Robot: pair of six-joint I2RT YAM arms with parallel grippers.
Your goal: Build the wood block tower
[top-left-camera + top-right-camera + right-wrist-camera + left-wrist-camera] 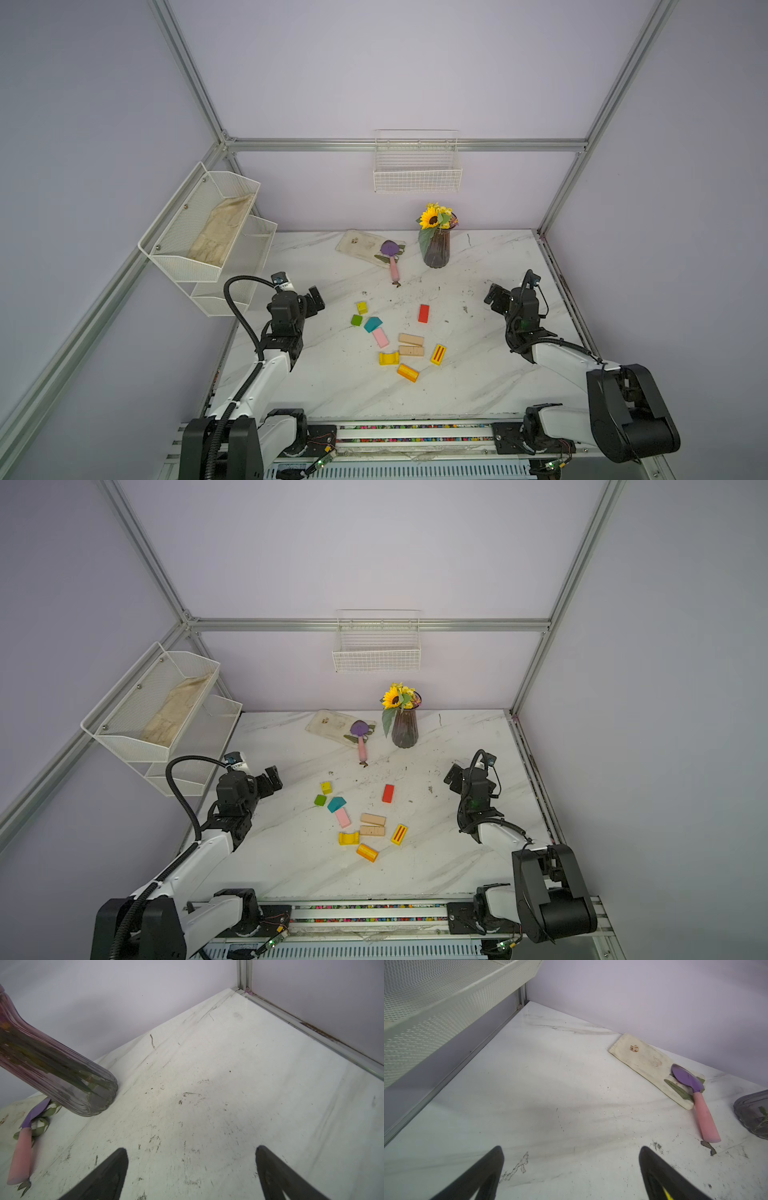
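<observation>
The wood blocks lie scattered flat on the marble table in both top views; no tower stands. A red block (423,313) lies apart to the right. Left of it sit a yellow cube (362,307), a green cube (356,320), a teal pointed block (372,324) and a pink bar (380,337). Nearer the front lie two tan bars (411,345), a yellow arch (389,358), an orange block (407,372) and a striped yellow block (438,354). My left gripper (316,300) (571,1152) stands open left of the blocks. My right gripper (494,296) (191,1153) stands open to their right. Both are empty.
A dark ribbed sunflower vase (436,247) stands at the back, beside a pink-handled purple scoop (392,259) lying on a soiled cloth (359,244). A white mesh shelf (208,232) hangs on the left wall and a wire basket (417,170) on the back wall.
</observation>
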